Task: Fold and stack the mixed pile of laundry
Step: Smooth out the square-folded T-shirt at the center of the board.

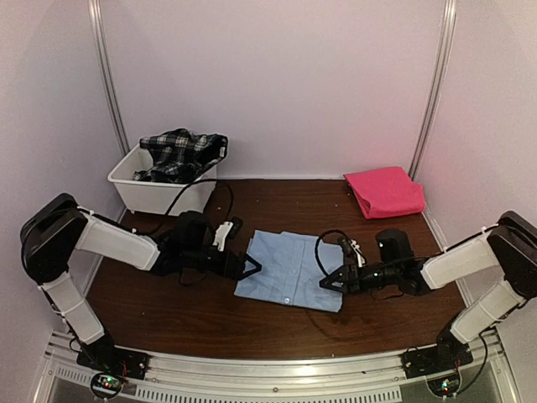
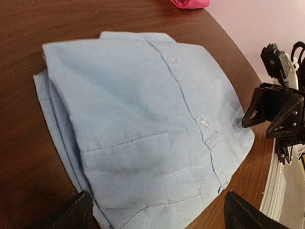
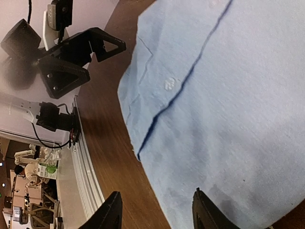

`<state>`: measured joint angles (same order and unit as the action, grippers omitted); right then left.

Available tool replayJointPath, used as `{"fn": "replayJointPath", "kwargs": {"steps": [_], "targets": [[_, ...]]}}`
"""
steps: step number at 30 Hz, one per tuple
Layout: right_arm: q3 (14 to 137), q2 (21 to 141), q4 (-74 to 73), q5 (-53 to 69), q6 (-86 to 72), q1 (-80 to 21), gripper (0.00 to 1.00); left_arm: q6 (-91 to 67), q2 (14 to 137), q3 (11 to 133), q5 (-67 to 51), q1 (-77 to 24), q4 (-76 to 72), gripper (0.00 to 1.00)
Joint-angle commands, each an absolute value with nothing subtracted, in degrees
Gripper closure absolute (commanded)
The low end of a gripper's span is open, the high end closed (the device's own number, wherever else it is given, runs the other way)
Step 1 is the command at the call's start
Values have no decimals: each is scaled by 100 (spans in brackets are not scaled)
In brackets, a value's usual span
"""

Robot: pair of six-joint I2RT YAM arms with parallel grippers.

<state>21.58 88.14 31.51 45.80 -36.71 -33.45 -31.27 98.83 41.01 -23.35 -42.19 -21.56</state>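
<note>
A light blue collared shirt [image 1: 289,269] lies folded on the brown table between my arms; it fills the left wrist view [image 2: 143,124] and the right wrist view [image 3: 228,109]. My left gripper [image 1: 249,267] is open at the shirt's left edge, its fingers apart above the cloth [image 2: 155,214]. My right gripper [image 1: 329,284] is open at the shirt's right edge, one finger over the table and one over the cloth [image 3: 157,214]. A folded pink-red cloth [image 1: 384,191] lies at the back right. A black-and-white plaid garment [image 1: 180,154] hangs in the tub.
A white plastic tub [image 1: 161,183] stands at the back left against the wall. Black cables loop over the table by both wrists. Pale walls close the cell on three sides. A metal rail [image 1: 277,374] runs along the near edge.
</note>
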Motion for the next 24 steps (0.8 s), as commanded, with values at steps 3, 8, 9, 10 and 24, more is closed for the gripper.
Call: {"fn": "replayJointPath", "kwargs": {"steps": [3,8,9,10,24], "targets": [[3421,7825,1685,4398,-3236,-3072,42,-2384,9586,5301,-2183,-4144,-1577,2],[4054,8768,2251,4737,-3539,-2770,41,-2803,10626,6573,-2888,-4122,-1844,2],[4119,9005,2481,4799,-3654,-2747,41,-2853,10852,6957,-2851,-4122,-1739,2],[4182,9229,2731,4903,-3799,-2724,42,-2904,11072,7118,-2805,-4122,-1764,2],[4019,11346,4326,5156,-4278,-1965,47,-3648,12942,7300,-2641,-3574,-2297,2]]}}
